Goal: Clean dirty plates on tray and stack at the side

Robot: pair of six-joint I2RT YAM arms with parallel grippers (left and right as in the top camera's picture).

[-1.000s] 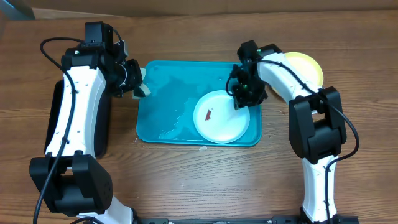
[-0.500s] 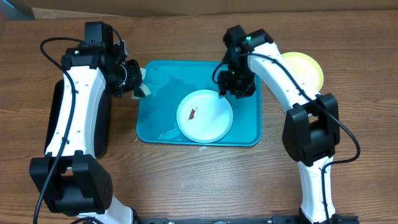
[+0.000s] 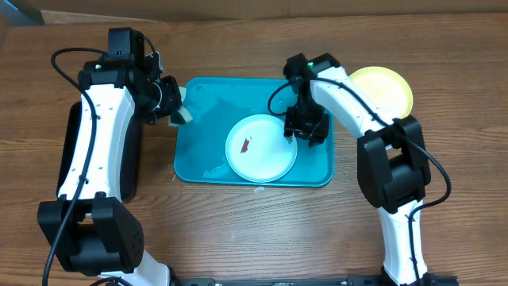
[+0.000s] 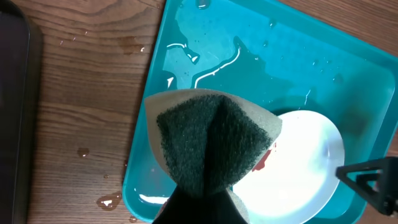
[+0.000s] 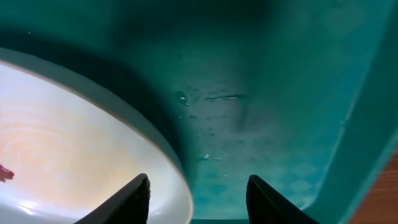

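Overhead, right jaws obscured | right wrist: parted astride plate rim | left jaws clamp sponge

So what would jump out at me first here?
The bright teal tray, wet, mid-table, holding a white plate with a red smear. The left gripper pinches a folded green sponge near the tray's left edge; the open right gripper straddles the plate's right rim. A yellow-green plate sits far right.

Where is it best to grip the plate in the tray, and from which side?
Grip the plate by its right rim, from above: it lies flat, so only the thin edge offers a pinch, and the right hand is open astride it.
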